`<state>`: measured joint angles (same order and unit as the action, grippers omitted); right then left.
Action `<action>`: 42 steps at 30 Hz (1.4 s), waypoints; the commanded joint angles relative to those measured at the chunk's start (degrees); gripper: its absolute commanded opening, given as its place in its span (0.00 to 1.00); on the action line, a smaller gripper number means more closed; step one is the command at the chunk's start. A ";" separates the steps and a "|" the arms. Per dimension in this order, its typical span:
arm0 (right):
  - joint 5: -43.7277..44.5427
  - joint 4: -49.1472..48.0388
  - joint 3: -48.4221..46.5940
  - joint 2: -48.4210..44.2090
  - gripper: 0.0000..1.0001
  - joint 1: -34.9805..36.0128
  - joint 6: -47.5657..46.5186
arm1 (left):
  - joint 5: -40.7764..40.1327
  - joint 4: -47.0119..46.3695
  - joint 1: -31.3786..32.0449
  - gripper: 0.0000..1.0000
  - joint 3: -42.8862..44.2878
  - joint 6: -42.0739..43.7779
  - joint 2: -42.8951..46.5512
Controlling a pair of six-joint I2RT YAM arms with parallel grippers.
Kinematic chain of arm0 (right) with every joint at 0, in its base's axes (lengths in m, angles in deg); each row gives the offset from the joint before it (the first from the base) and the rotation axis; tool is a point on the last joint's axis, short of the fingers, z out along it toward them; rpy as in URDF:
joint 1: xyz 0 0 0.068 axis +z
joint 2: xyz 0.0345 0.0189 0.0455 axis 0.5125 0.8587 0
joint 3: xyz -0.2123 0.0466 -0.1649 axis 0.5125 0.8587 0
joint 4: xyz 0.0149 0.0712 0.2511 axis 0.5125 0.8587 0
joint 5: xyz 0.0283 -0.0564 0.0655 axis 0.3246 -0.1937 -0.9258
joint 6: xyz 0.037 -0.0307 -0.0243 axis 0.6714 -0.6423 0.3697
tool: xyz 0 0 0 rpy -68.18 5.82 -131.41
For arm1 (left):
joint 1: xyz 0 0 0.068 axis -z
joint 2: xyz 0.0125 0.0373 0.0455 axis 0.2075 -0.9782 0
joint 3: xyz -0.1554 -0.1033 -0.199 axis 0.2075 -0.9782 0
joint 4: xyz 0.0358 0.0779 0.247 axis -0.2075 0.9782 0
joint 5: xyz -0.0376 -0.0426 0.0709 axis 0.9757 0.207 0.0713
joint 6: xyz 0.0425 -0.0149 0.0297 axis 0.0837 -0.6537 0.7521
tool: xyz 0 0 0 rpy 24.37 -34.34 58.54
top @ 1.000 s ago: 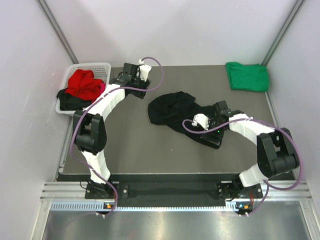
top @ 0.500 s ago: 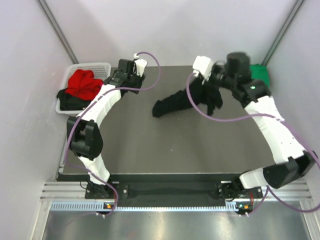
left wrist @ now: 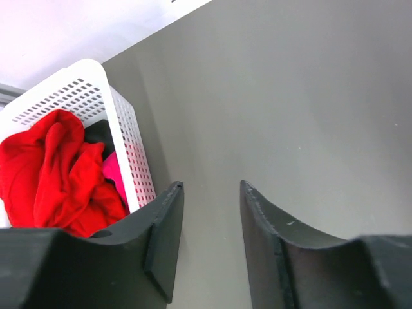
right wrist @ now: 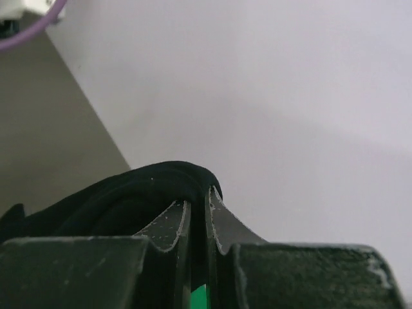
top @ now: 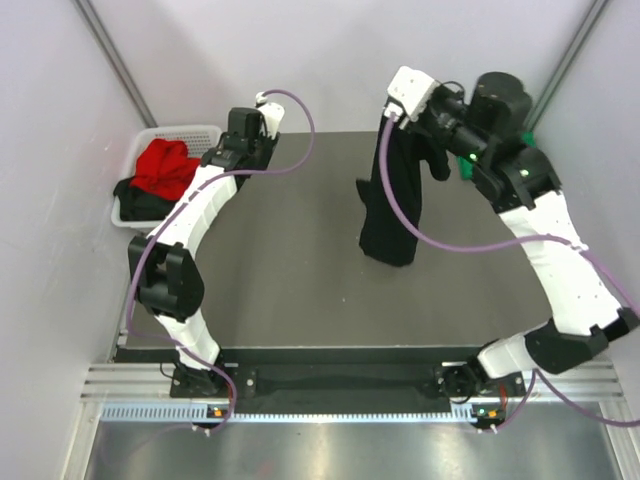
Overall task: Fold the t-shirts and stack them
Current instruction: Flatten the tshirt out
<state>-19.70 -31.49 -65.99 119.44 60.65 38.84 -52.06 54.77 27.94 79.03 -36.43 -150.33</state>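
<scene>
Black t-shirt hangs straight down below right end effector, long axis vertical, bunched narrow, lower end at or just above worktop, can't tell which. Right end effector pinched tight on shirt's top edge. Left end effector part open, empty, shirt well off to its right; likely must cross over for a free corner. Basket with red t-shirt just to its left

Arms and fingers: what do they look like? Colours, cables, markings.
Both look alike: the left arm and right arm have white shell links between bulky black joint housings. A purple cable loops loosely along each arm to a white block at the wrist. The fingers are matte black, curved and tapering, with pale scuffs on the edges. No readable markings.
</scene>
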 commanded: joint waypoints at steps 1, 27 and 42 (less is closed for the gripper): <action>1.68 -2.63 -2.62 2.26 0.00 0.76 0.42 | 0.11 -2.62 -0.15 0.44 -0.05 0.29 3.76; 1.93 15.08 38.49 -15.06 0.67 1.73 -0.37 | 0.28 -4.12 -1.99 0.14 -7.35 -1.64 7.98; -12.31 2.30 6.71 27.26 0.65 1.38 11.24 | 14.70 0.63 -9.29 0.20 -17.09 -21.94 11.05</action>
<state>-26.89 -28.17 -51.53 139.09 62.09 47.13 -41.18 54.82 19.29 65.85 -52.80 -143.38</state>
